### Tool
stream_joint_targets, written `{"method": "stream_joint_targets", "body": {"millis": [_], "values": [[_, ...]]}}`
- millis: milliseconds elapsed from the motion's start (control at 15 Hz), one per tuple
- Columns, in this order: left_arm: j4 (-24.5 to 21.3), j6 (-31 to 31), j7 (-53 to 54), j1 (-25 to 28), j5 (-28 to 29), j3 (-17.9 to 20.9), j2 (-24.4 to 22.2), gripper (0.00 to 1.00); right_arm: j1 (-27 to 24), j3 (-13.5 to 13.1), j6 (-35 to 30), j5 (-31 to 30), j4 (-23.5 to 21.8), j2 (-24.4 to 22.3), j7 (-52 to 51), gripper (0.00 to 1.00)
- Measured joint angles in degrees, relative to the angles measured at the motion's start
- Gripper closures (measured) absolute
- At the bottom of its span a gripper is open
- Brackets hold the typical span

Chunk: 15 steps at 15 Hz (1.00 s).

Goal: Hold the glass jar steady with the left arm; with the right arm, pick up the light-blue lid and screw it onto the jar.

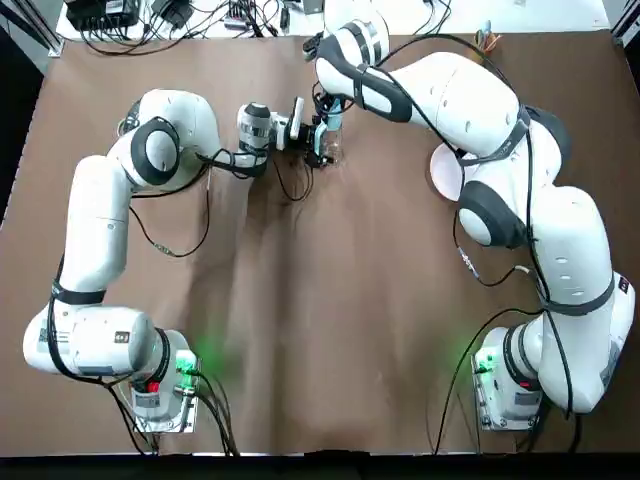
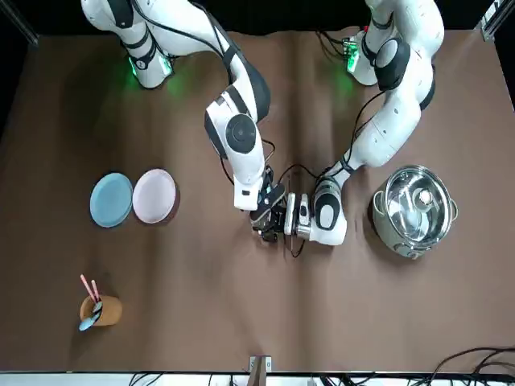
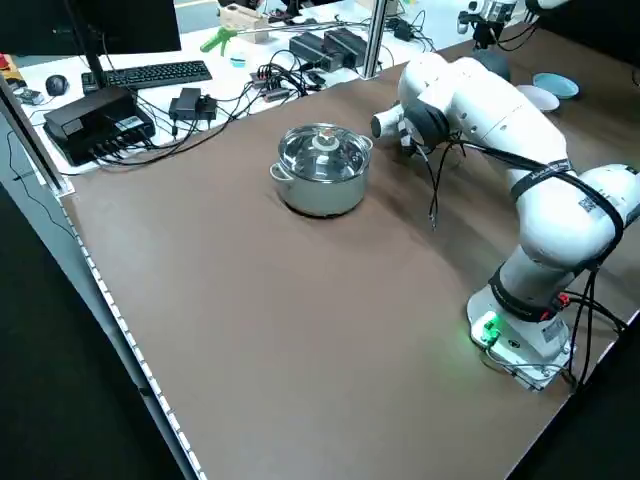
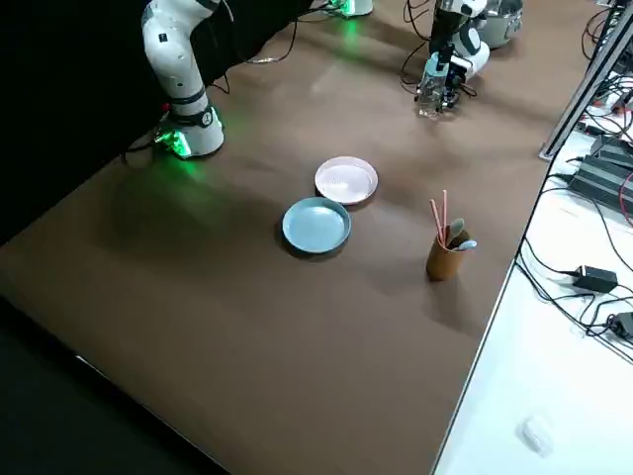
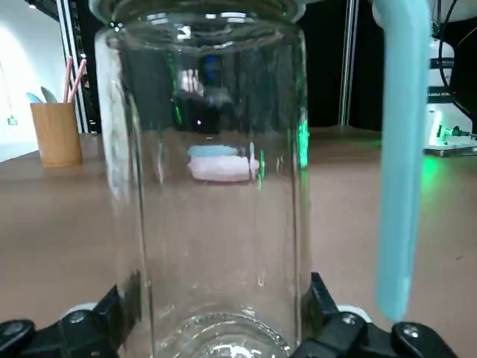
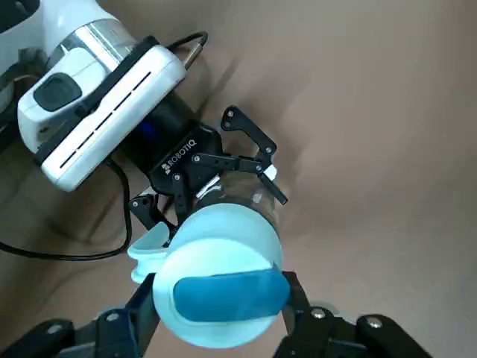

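Note:
The clear glass jar (image 5: pixel 212 186) is held upright above the brown table, with my left gripper (image 5: pixel 216 321) shut on its lower body from the side. From above, my right gripper (image 6: pixel 220 298) is shut on the light-blue lid (image 6: pixel 223 253), which sits right over the jar's mouth (image 6: pixel 242 195). I cannot tell whether the lid touches the rim. A light-blue strip (image 5: pixel 402 149) hangs beside the jar. In the top view both grippers meet at the jar (image 1: pixel 331 148): left gripper (image 1: pixel 308 138), right gripper (image 1: pixel 326 124). The front view shows the jar (image 2: pixel 268 225) low between them.
A steel pot (image 2: pixel 413 211) with a glass lid stands on the robot's left of the jar. A blue plate (image 2: pixel 111 199), a pink plate (image 2: pixel 154 195) and a brown cup of utensils (image 2: pixel 99 308) lie on the robot's right. Cables trail near the jar.

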<state>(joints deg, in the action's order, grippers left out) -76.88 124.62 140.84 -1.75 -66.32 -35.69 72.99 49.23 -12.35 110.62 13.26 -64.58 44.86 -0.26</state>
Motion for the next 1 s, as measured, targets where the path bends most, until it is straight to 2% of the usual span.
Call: {"method": "stream_joint_targets", "body": {"millis": [333,1000], "values": [[0.0,0.0,0.0,0.0,0.0,0.0,0.0,0.07,0.0,0.02,-0.01,0.0,0.0,0.01,3.15,0.31],[0.0,0.03,0.0,-0.04,0.0,0.0,0.0,0.07,0.01,0.12,-0.07,0.05,0.02,0.02,23.92,0.31]]}}
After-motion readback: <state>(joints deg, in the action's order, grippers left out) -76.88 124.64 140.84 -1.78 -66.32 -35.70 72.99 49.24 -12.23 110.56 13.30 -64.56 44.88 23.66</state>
